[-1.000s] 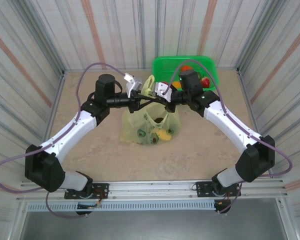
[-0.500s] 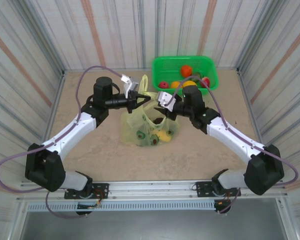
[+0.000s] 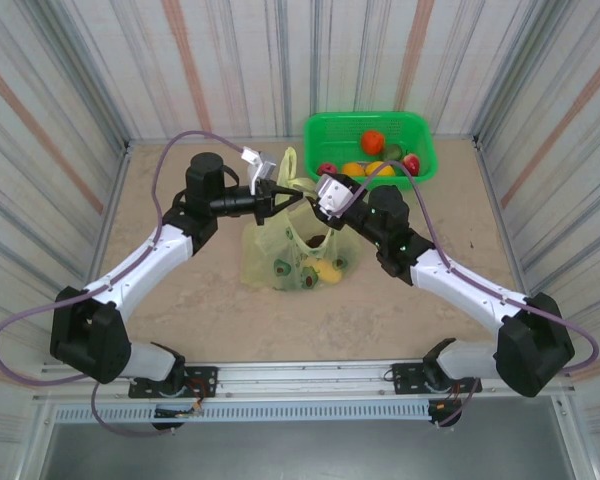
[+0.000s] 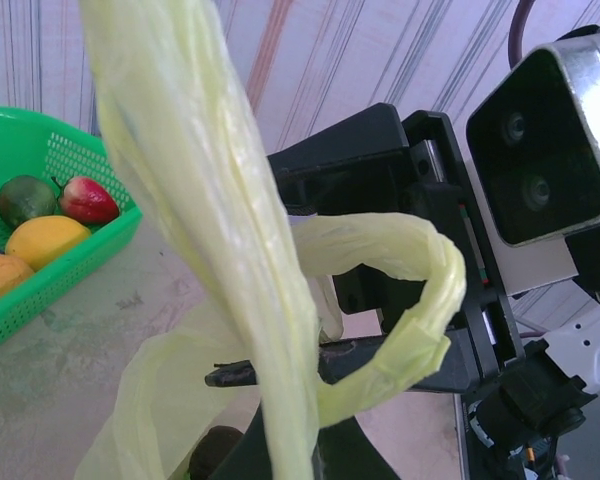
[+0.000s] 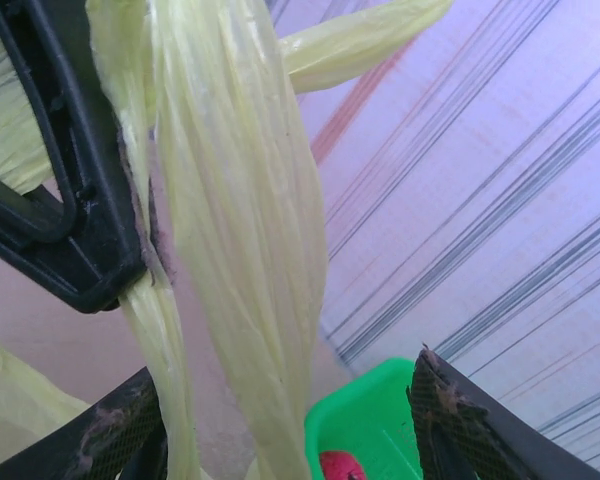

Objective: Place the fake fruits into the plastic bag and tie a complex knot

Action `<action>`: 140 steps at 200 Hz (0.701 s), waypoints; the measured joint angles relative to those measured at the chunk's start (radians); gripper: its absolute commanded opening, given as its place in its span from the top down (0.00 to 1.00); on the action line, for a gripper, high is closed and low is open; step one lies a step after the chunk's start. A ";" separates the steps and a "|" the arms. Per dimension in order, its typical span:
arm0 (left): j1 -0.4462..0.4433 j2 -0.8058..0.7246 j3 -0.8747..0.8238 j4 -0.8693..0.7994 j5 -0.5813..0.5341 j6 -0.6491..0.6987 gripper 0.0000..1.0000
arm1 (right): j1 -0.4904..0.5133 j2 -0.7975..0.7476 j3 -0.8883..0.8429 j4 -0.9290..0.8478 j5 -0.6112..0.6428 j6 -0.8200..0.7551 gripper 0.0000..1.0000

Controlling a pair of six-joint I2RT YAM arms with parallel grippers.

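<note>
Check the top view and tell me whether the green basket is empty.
No, the green basket holds several fruits, red, orange and yellow among them.

We looked down from a fixed camera high behind the near edge, taking in the whole surface [image 3: 180, 300] to the far striped wall [image 3: 230, 60]. Our left wrist camera sat very close to the plastic bag [image 4: 215, 200] handles, facing the green basket [image 4: 40, 290]. Our right wrist camera, equally close, tilted upward past the same handles. All three views shared bag and basket.
</note>
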 measured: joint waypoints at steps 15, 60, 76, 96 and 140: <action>0.000 0.000 0.000 0.000 0.000 -0.005 1.00 | 0.000 -0.013 0.000 -0.025 -0.007 -0.020 0.39; 0.001 0.000 0.000 0.014 0.005 -0.021 1.00 | 0.025 -0.096 -0.040 -0.009 0.043 -0.040 0.38; 0.001 0.000 0.000 0.022 0.007 -0.029 1.00 | 0.059 -0.093 -0.071 0.026 0.089 -0.055 0.38; 0.001 0.000 0.000 0.023 0.007 -0.034 1.00 | 0.105 -0.065 -0.083 0.064 0.151 -0.083 0.19; 0.001 0.000 0.000 0.024 0.008 -0.042 1.00 | 0.166 -0.002 -0.090 0.169 0.296 -0.145 0.13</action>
